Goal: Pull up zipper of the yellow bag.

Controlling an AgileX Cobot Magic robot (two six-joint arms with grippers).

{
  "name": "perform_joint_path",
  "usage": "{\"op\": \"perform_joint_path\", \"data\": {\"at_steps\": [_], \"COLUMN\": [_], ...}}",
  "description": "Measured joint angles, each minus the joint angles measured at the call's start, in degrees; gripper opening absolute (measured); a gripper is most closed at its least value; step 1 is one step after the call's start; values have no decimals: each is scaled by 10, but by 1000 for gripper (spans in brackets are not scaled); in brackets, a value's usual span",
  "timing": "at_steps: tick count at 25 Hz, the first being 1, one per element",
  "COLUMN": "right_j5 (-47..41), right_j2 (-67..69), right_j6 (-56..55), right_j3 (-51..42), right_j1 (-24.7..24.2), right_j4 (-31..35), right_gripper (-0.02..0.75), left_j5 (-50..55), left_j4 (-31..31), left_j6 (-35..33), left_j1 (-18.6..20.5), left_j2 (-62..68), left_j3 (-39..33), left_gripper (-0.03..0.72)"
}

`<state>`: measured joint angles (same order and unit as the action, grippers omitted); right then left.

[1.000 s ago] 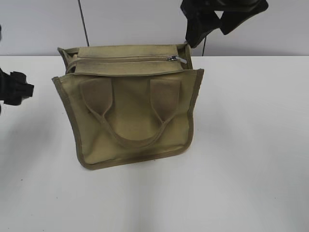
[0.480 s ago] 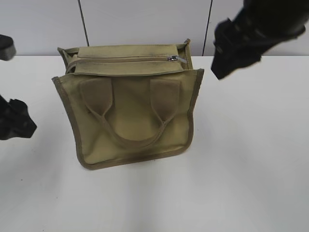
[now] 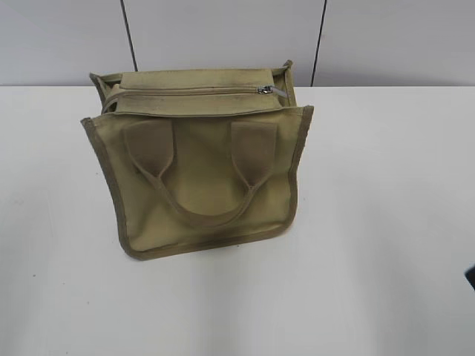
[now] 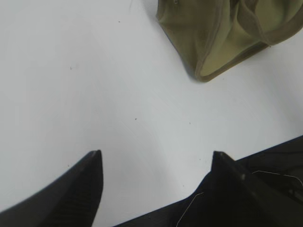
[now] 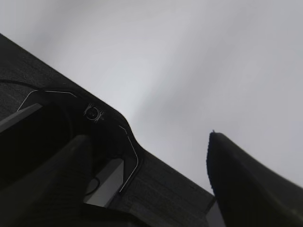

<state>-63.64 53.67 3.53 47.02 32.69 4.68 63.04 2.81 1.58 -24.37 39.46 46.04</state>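
From the exterior view I have the yellow bag (image 3: 200, 167) standing on the white counter (image 3: 386, 222), a little left of centre, leaning so its front panel with the loop handle (image 3: 200, 200) faces my camera. That tilt suits me: it turns the top panel up toward the lens, so I can read the zipper (image 3: 189, 91) running across it from about 9 o'clock to 3 o'clock, with the silver slider (image 3: 265, 90) parked at the 3 o'clock end. I judge the teeth look joined along that run, so the pull may already be done, though I cannot confirm the far left end. Neither arm shows over the bag here; only a dark sliver sits at the frame's lower right edge, which I cannot identify.

In the left wrist view, my left hand (image 4: 156, 158) hangs over bare counter with its two fingers spread wide and nothing between them. A corner of the bag lies at 1 o'clock, well apart from the fingertips, so this hand is neither bracing nor gripping the fabric.

In the right wrist view, my right hand (image 5: 149, 142) is also spread, empty, and aimed at a plain grey surface with no bag in sight. I read both as clear and still moving away, leaving the bag resting on its own.
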Motion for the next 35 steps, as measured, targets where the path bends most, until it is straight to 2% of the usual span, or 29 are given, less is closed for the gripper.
{"op": "perform_joint_path", "data": {"at_steps": [4,9,13,16,20,33,35], "right_j5": [-9,-24,-24,-14,3,8,8], "right_j2": [-134,-237,-290,-300,-301,-301,-301], "right_j6": [0,3,5,5,6,6,6], "right_j3": [-67,-137,-178,-190,-200,-202,-202], "right_j1": [0,0,0,0,0,0,-14], "right_j4": [2,2,2,2,2,2,9], "right_gripper": [585,585,585,585,584,583,583], "left_j5": [25,35,35,15,-18,-25,-25], "left_j4": [-2,-9,-50,-79,-86,-90,-90], "left_j6": [0,-7,-60,-83,-89,-90,-90], "left_j1": [0,0,0,0,0,0,9], "left_j2": [-78,-151,-183,-188,-188,-187,-189], "left_j3": [-9,-55,-103,-132,-148,-148,-148], "left_gripper": [532,532,532,532,532,532,532]}}
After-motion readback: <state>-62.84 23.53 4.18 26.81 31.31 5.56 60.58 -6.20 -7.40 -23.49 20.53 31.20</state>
